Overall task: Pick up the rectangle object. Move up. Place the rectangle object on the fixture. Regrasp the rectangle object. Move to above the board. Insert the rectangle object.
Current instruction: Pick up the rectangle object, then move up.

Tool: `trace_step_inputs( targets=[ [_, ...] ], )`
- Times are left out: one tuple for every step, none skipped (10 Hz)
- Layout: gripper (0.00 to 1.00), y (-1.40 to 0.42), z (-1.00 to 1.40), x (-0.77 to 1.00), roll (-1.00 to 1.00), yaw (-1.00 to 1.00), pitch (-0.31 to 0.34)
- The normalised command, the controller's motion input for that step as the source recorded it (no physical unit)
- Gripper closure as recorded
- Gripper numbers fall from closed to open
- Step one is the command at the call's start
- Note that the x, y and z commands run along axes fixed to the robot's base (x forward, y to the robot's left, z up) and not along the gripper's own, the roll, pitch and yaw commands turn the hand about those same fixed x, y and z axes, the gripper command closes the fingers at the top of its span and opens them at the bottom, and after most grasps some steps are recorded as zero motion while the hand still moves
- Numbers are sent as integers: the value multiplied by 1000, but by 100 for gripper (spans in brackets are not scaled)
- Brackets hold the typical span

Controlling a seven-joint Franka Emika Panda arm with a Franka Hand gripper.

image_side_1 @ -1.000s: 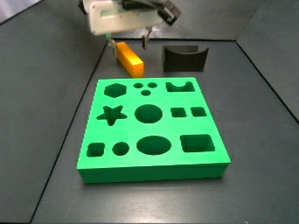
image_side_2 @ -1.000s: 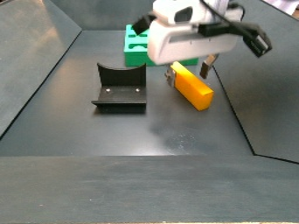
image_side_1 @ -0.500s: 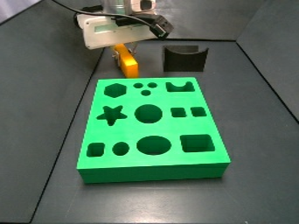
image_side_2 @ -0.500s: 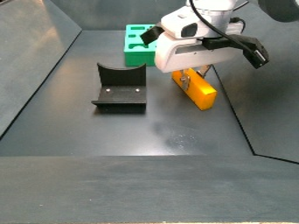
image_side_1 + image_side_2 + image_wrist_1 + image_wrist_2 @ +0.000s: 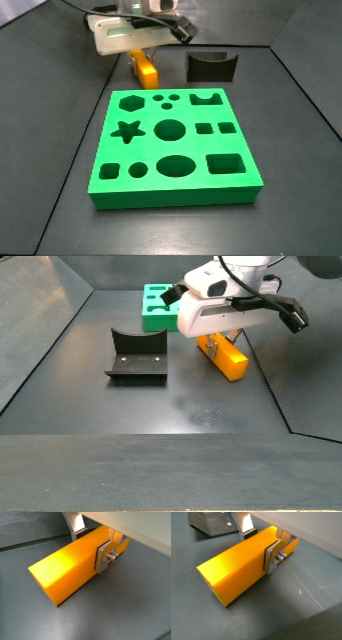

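The orange-yellow rectangle object [image 5: 143,72] lies flat on the dark floor, behind the green board [image 5: 171,140] and left of the dark notched fixture [image 5: 210,67]. My gripper [image 5: 140,58] is down over it. In both wrist views the silver fingers straddle the block across its width: one finger [image 5: 103,558] lies flat against its near side and the other finger [image 5: 76,527] stands at its far edge. The gripper [image 5: 89,544] [image 5: 260,543] is shut on the block [image 5: 63,572] [image 5: 231,574]. In a side view the block [image 5: 225,356] sits under the gripper [image 5: 227,342], right of the fixture [image 5: 136,356].
The board [image 5: 158,306] shows behind the gripper in a side view. Sloped dark walls ring the floor. A grey metal part [image 5: 212,522] shows past the block in a wrist view.
Since one second ago the gripper has come down over the rectangle object, with its fingers on either side. Nothing visibly moved in the last half second.
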Motion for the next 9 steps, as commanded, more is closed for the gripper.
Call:
trace_step_inputs(
  targets=[
    [100,0,0,0,0,0,0],
    [100,0,0,0,0,0,0],
    [100,0,0,0,0,0,0],
    [100,0,0,0,0,0,0],
    [100,0,0,0,0,0,0],
    [100,0,0,0,0,0,0],
    [100,0,0,0,0,0,0],
    [100,0,833,0,0,0,0],
    [100,19,801,-38,0,24,22]
  ],
)
